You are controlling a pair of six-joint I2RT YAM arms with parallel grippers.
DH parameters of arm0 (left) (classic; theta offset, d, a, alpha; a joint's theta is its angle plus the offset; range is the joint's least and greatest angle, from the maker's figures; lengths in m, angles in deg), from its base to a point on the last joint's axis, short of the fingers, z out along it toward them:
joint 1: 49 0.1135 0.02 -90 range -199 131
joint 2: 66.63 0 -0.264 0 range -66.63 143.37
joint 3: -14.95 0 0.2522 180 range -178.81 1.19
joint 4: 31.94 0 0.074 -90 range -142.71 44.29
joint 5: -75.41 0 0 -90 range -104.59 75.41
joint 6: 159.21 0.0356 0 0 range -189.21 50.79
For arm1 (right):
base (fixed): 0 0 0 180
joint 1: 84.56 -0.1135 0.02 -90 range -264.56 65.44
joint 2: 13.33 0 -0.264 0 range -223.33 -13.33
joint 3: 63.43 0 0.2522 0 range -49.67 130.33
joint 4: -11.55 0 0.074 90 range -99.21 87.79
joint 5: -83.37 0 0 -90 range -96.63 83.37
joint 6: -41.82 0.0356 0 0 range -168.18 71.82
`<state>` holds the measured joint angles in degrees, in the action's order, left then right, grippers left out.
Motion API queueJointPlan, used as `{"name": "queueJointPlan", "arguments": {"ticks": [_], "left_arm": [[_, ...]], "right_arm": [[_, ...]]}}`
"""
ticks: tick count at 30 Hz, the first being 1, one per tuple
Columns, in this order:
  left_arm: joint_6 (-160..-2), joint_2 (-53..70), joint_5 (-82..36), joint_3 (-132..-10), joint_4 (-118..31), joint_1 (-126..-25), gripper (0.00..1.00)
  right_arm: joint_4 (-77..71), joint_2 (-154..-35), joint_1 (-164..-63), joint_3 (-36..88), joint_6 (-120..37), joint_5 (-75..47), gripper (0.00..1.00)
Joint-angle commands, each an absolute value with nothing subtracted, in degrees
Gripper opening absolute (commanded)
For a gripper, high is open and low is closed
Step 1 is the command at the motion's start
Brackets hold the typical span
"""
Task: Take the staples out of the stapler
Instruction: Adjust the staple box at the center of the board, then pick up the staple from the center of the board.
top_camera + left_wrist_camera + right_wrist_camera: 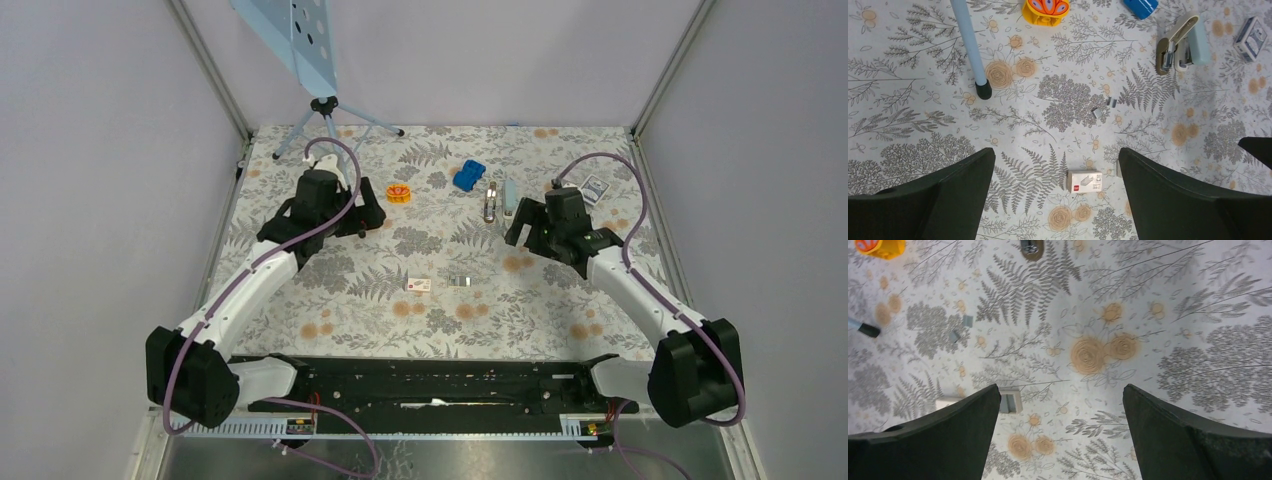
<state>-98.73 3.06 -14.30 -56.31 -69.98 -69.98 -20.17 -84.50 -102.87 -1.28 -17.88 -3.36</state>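
The stapler [490, 203] lies swung open at the far middle of the table, its metal magazine beside a pale blue top; it also shows in the left wrist view [1178, 45]. The staples [459, 281], a short silvery strip, lie in a small open white tray right of a small white box [419, 285]. In the right wrist view the staples [1010, 400] sit just beside my left finger's tip. My left gripper [366, 216] hovers open over the cloth [1056, 152], with nothing in it. My right gripper [520, 232] is open and empty too [1062, 387].
The white box [1084, 181] lies between my left fingers, down on the cloth. Two tiny metal bits [1111, 102] lie nearer the stapler. A blue object [468, 176], an orange toy [399, 193], a card box [594, 188] and a tripod [325, 110] stand farther back.
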Motion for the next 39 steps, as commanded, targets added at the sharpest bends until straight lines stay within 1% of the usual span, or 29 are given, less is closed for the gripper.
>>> {"name": "queueJointPlan", "arguments": {"ticks": [1, 4, 9, 12, 13, 15, 18, 24, 30, 34, 39], "left_arm": [[-96.96, 2.73, -17.62, -55.6, -64.98, -69.31, 0.99], [-95.83, 3.87, -17.27, -56.17, -65.27, -69.31, 0.99], [-91.73, 5.98, -16.02, -58.65, -69.06, -69.21, 0.99], [-88.62, 5.25, -14.8, -58.67, -70.21, -69.17, 0.99], [-87.52, 4.73, -12.66, -58.27, -70.26, -69.21, 0.99], [-85.79, 3.85, -9.59, -57.29, -70.4, -69.22, 0.99], [-84.67, 3.04, -5.71, -55.81, -70.74, -69.17, 0.99], [-84.66, 2.31, -2.27, -55.12, -72.0, -69.22, 0.98], [-89.81, 1.99, -1.46, -57.47, -75.33, -69.23, 0.98], [-93.14, 1.55, -1.31, -55.09, -74.28, -69.21, 0.97], [-93.03, 2.49, -1.37, -54.3, -75.03, -69.24, 0.94]], "right_arm": [[-18.24, -85.34, -102.88, 0.03, -16.3, -11.62, 0.99], [-18.79, -87.59, -104.55, 1.48, -16.7, -14.1, 0.96], [-21.67, -92.8, -113.33, 6.7, -20.98, -7.42, 0.96], [-23.23, -97.54, -116.81, 11.25, -22.83, -5.34, 0.96], [-23.8, -99.24, -117.51, 12.84, -23.06, -4.51, 0.95], [-24.45, -102.37, -118.41, 15.85, -22.67, -2.98, 0.93], [-25.17, -106.92, -118.66, 19.81, -19.69, -1.2, 0.87], [-23.67, -115.08, -121.21, 25.69, -13.33, 1.74, 0.76], [-29.77, -123.08, -124.15, 35.26, -8.07, 9.25, 0.75], [-31.19, -126.93, -125.15, 38.55, -6.28, 12.12, 0.73], [-36.77, -133.39, -125.3, 44.52, -5.11, 14.5, 0.72]]}}
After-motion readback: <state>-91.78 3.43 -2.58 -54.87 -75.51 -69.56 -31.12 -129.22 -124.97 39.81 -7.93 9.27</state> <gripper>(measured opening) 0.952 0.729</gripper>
